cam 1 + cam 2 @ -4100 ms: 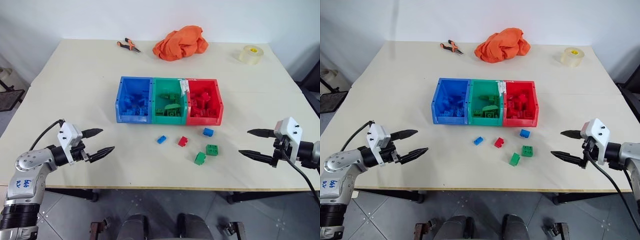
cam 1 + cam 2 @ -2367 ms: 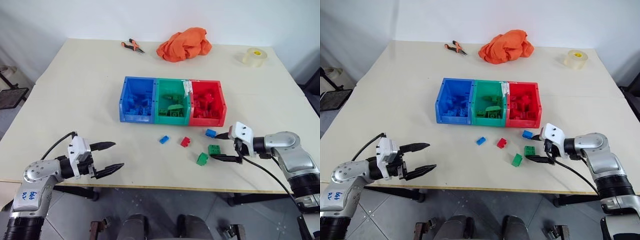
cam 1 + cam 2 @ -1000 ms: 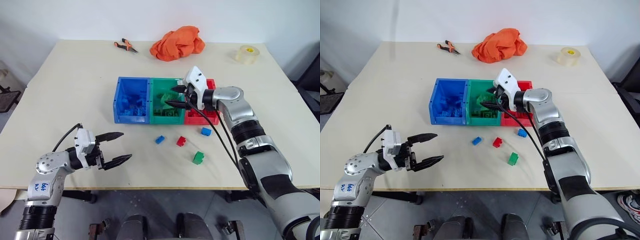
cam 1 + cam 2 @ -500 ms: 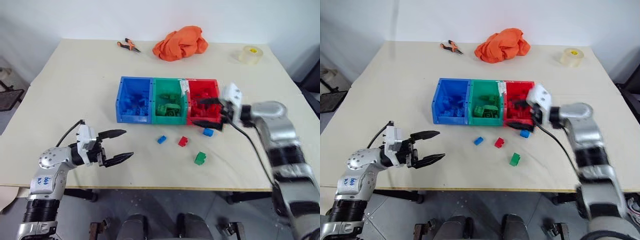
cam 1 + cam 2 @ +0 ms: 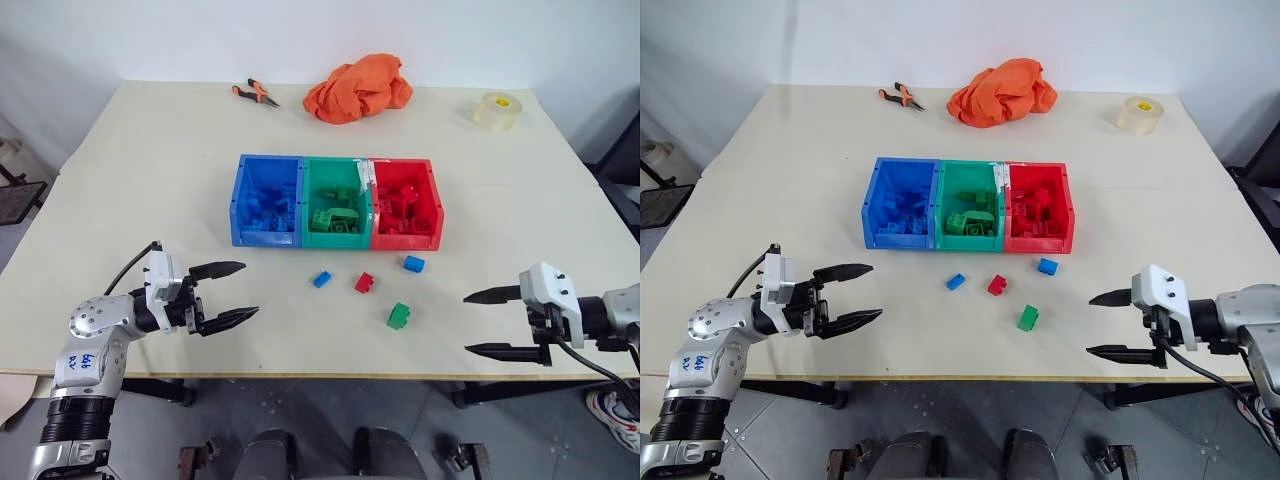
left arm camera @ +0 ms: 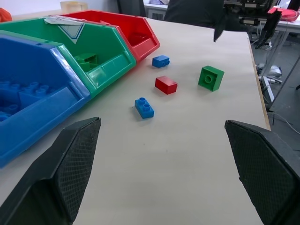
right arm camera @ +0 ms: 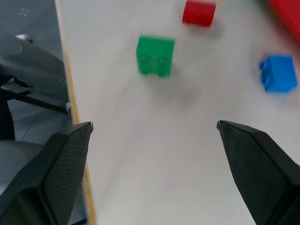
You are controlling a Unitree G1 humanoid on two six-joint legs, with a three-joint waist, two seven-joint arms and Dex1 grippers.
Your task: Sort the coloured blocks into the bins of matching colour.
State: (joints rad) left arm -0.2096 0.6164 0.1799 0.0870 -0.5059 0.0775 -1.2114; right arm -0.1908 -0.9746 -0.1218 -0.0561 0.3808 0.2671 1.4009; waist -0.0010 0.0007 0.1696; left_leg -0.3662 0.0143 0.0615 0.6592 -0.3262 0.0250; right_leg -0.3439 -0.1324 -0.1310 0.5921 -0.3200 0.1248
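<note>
1. Left gripper point(image 5: 232, 294): fingers spread wide, holding nothing, level over the near left part of the table point(image 5: 140, 180). All loose blocks lie ahead of its tips and to its right.

2. Bins point(image 5: 338, 237): blue, green and red joined in a row, well ahead of both grippers, each already holding blocks of its own colour.

3. Small blue block point(image 5: 321, 279): nearest loose piece to the left gripper, just in front of the blue and green bins. Judged the natural next pick for that arm; its fingers would do well to straddle the short sides and come down squarely, since so small a piece can skid on the smooth top.

4. Red block point(image 5: 365, 283): just right of item 3, close enough that an approach to either should come from the open near side.

5. Green block point(image 5: 399, 316): nearest piece to the right gripper, left of its tips and apart from the rest; likely the easiest grasp.

6. Second blue block point(image 5: 414, 264): just in front of the red bin, beyond the right gripper's tips. It belongs at the far end of the row.

7. Right gripper point(image 5: 478, 323): fingers wide apart, empty, pointing leftward over the near right table edge.
</note>
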